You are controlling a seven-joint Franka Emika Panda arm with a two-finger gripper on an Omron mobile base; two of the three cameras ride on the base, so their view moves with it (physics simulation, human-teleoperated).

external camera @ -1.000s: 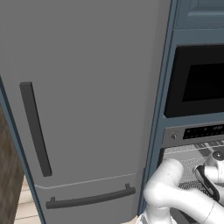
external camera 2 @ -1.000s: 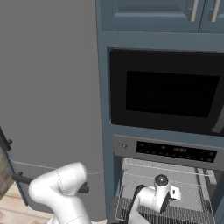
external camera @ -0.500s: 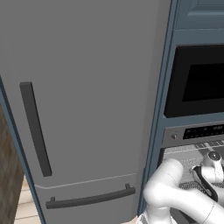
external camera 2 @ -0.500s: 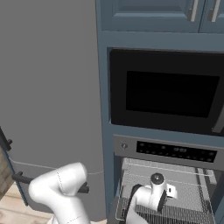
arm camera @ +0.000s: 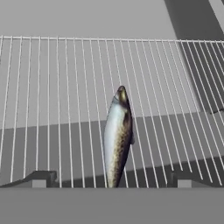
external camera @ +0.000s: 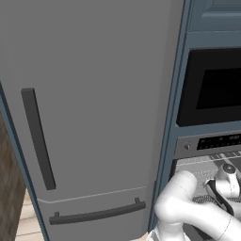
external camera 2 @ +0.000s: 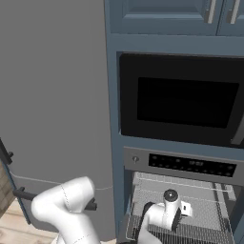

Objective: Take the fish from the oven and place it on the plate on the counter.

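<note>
Fish (arm camera: 117, 139) lies lengthwise on wire rack (arm camera: 57, 96) inside oven (external camera 2: 183, 164), centred between gripper (arm camera: 111, 178) fingertips, which stand wide apart, nothing held.

Left base view: white arm reaches into oven opening at lower right; grey fridge (external camera: 89, 108) fills left side.

Right base view: wrist slightly further left over rack than a second ago; black-windowed appliance (external camera 2: 183, 100) above oven.

Judgement: approach nearly lined up; closing on fish likely next.
</note>
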